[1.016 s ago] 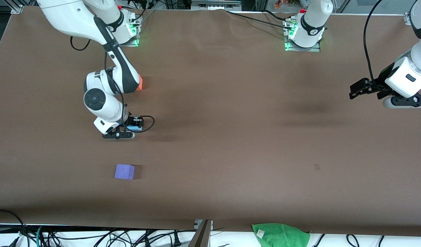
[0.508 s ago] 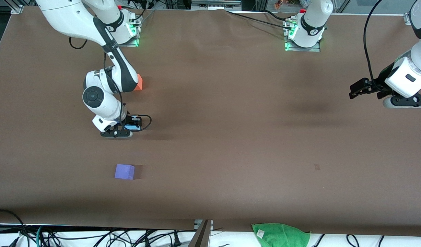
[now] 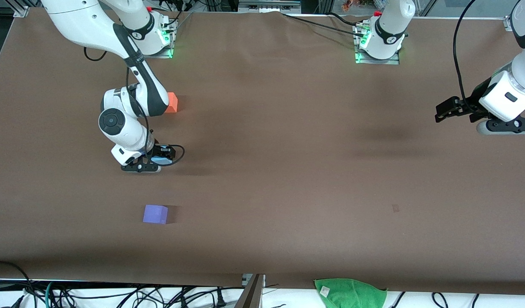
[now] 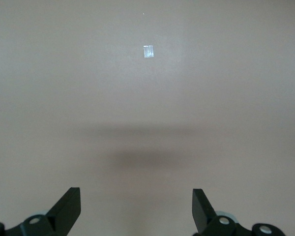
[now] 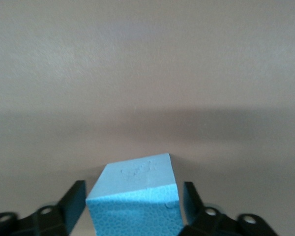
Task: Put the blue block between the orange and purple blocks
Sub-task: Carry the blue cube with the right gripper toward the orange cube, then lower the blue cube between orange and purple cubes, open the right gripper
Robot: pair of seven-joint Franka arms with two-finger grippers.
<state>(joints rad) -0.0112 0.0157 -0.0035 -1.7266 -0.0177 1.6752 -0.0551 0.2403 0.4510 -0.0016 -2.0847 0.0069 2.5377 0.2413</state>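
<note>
Now look first at your right gripper (image 5: 132,209): its two dark fingers (image 5: 71,204) are opening on either side of the blue block (image 5: 135,196), releasing it, over the bare brown table (image 3: 288,141) between the orange block (image 3: 172,102) and the purple block (image 3: 155,214). You cannot tell from either view whether the block touches the table. It is a light sky-blue cube with a fine pebbled, foam-like skin, seen with one corner edge turned toward the wrist camera; its top face carries a faint scuffed or embossed mark that you cannot read. From the front you get only a sliver of that blue (image 3: 161,160) under the right gripper (image 3: 149,164), so colour and texture come from the right wrist view alone. The front view gives you what the wrist cannot: the orange block lies farther from the front camera, partly hidden by the right arm's forearm, and the purple one nearer, both toward the right arm's end of the table. Your left gripper (image 3: 448,112) waits in the air at the left arm's end, fingers (image 4: 69,209) spread wide with nothing between them, the left gripper (image 4: 135,211) showing only table and a small pale patch (image 4: 148,51). A green cloth (image 3: 350,293) hangs off the table edge nearest the camera.
</note>
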